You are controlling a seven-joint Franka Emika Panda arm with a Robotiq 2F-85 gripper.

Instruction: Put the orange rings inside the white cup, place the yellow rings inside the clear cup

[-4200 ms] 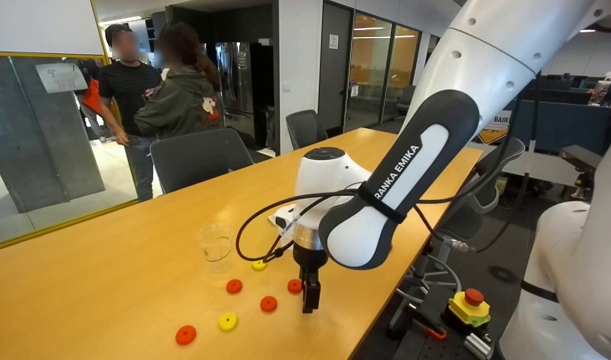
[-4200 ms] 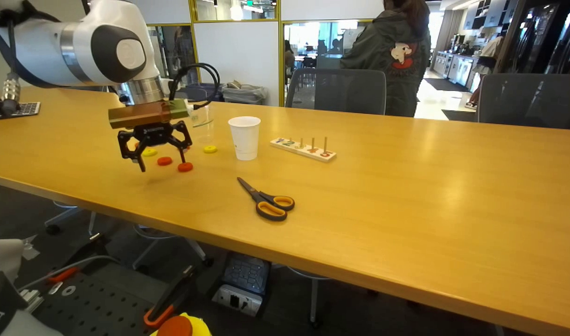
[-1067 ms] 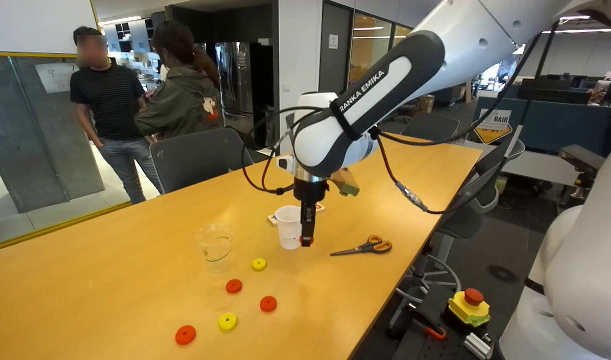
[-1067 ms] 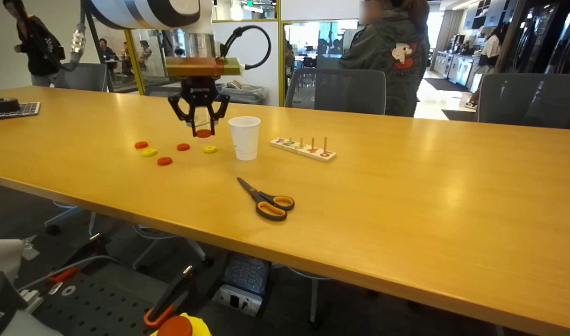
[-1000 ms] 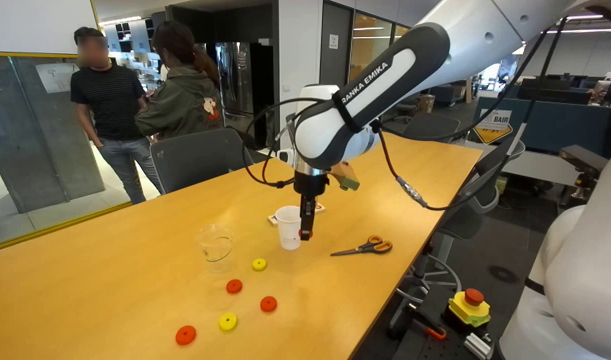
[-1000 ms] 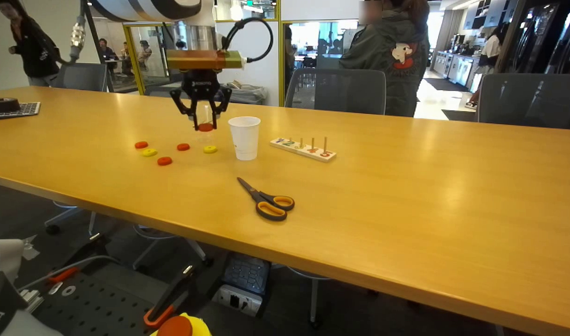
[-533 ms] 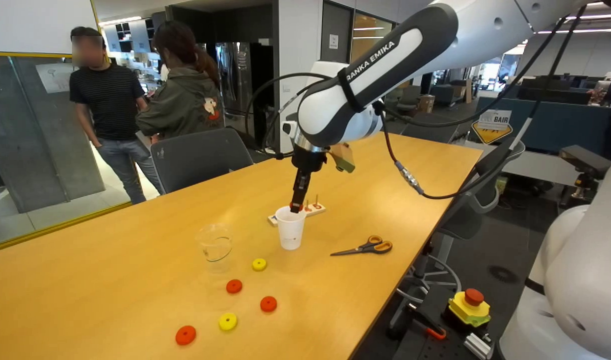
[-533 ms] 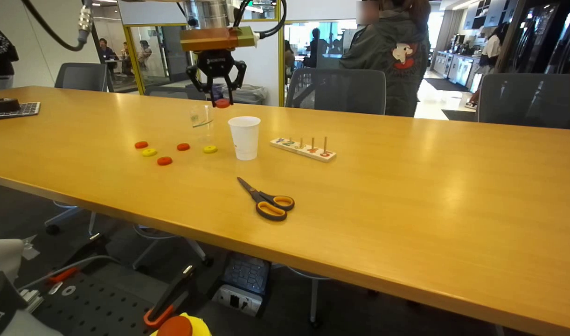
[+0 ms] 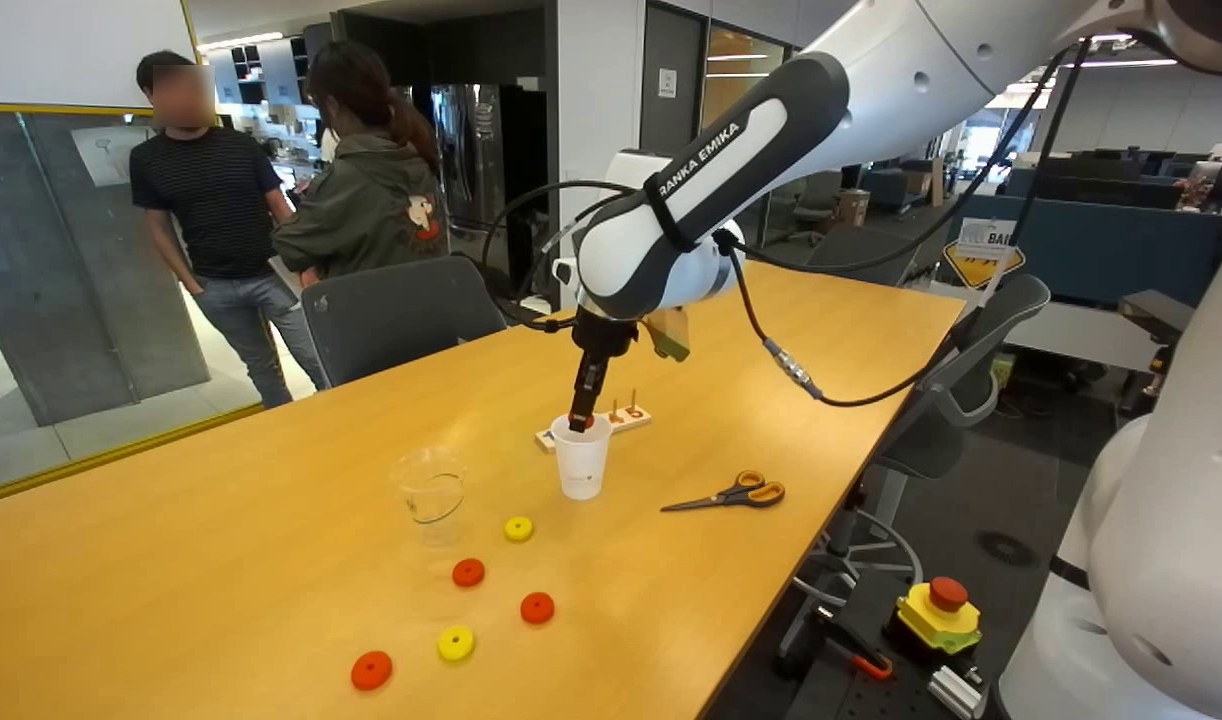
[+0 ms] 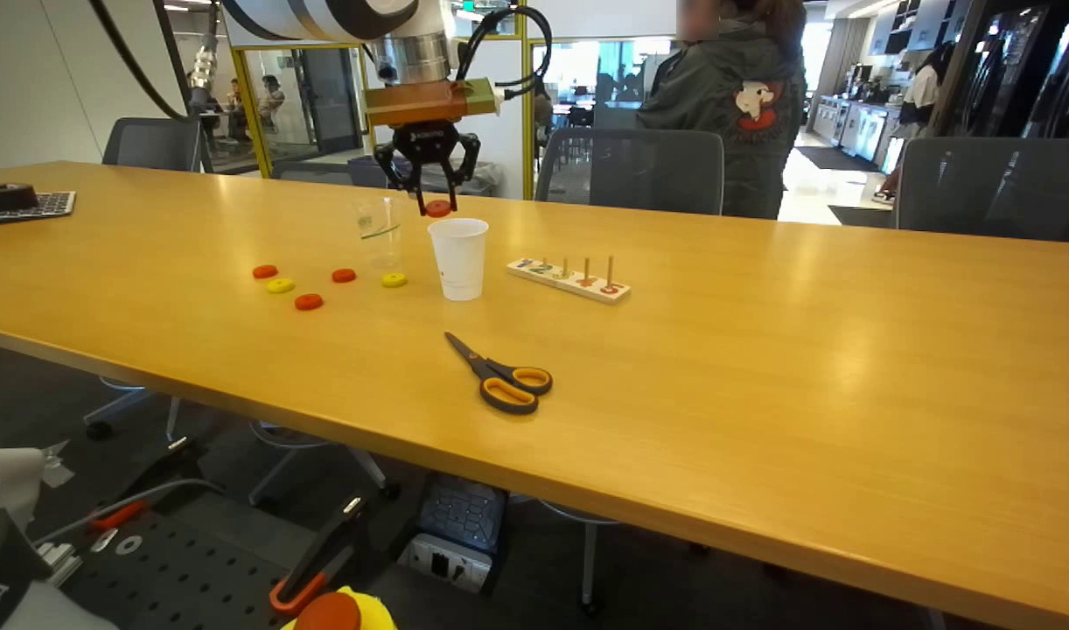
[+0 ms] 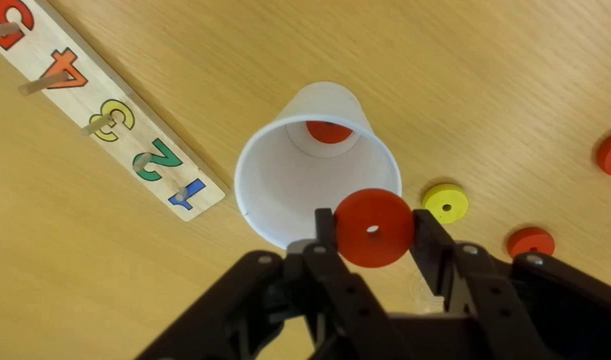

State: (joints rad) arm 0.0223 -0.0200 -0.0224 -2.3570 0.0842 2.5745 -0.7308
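Office: long table (image 10: 762, 367), mesh chairs (image 10: 998, 188), blue partitions (image 9: 1101, 260); far back, apparently kitchen counter (image 10: 858, 133).

Upper left in the wrist view, a board (image 11: 140, 135) bears 1 to 5. Upper right in an exterior view, the arm (image 9: 741, 150) reads "RANKA EMIKA", a sign (image 9: 986, 240) "BAI"; lower left in an exterior view, the robot's shell (image 10: 5, 588) "KA".

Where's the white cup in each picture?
In an exterior view: white cup just below the middle.
In an exterior view: white cup just up and left of middle.
In the wrist view: white cup near the middle, seen from above.
Shared landmark: the number board with pegs, nearby in all three.
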